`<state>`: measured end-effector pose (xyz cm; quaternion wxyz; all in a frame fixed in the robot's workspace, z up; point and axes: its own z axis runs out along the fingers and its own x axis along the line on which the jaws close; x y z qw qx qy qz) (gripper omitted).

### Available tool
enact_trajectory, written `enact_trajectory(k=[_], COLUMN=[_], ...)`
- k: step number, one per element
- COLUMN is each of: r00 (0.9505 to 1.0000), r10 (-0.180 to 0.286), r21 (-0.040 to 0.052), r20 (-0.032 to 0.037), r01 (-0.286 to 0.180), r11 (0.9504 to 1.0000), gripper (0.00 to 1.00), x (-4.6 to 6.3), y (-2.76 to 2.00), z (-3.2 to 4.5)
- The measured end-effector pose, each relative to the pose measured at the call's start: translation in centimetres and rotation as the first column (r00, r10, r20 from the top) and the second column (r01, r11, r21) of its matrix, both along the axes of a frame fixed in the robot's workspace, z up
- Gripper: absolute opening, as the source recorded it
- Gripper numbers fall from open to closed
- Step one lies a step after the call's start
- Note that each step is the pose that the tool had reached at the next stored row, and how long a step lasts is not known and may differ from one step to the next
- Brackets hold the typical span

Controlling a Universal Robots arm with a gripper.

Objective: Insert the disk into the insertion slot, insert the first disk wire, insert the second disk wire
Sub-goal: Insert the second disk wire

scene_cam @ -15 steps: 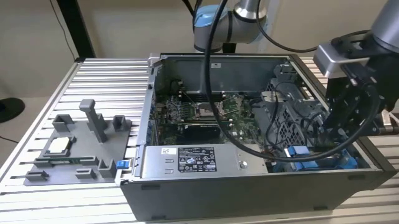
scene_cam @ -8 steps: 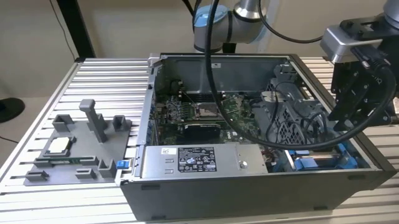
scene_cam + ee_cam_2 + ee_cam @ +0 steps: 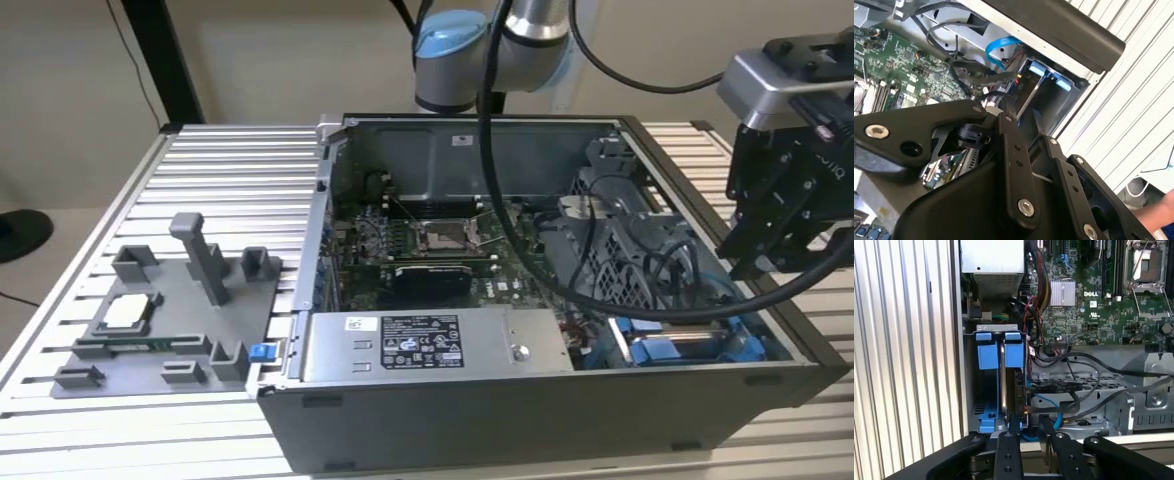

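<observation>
The insertion slot (image 3: 985,390) is a grey bay with blue clips (image 3: 999,350) at its end, in the case corner at the exterior view's right (image 3: 681,345). A thin silver-and-dark slab (image 3: 1013,385) stands on edge in the bay half nearer the motherboard. It looks like the disk, with its label hidden. A blue wire (image 3: 1051,407) and black wires (image 3: 1079,385) lie loose beside the bay. My gripper (image 3: 787,255) hangs above this corner. Both wrist views show its fingers a narrow gap apart (image 3: 1029,432) (image 3: 1031,145), open, with nothing between them.
The open computer case (image 3: 534,420) lies on a slatted metal table (image 3: 227,170). A grey power supply box (image 3: 427,345) with a sticker sits along the front wall, the motherboard (image 3: 427,250) behind it. A grey fixture (image 3: 160,320) stands at the exterior view's left. A hand (image 3: 1159,210) shows beyond the table.
</observation>
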<state>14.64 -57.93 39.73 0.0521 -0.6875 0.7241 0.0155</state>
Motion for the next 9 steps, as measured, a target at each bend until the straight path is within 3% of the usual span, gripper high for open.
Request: enact_trajectory(k=[3, 9], r00=[0.9998, 0.9998], r10=[0.0, 0.0], r21=[-0.0001, 0.0], r20=[-0.0202, -0.0213], r01=[0.0, 0.0], r11=[1.0, 1.0], gripper=[1.0, 1.0], x=[0.69, 0.72], y=[0.0, 0.0], z=[0.0, 0.0])
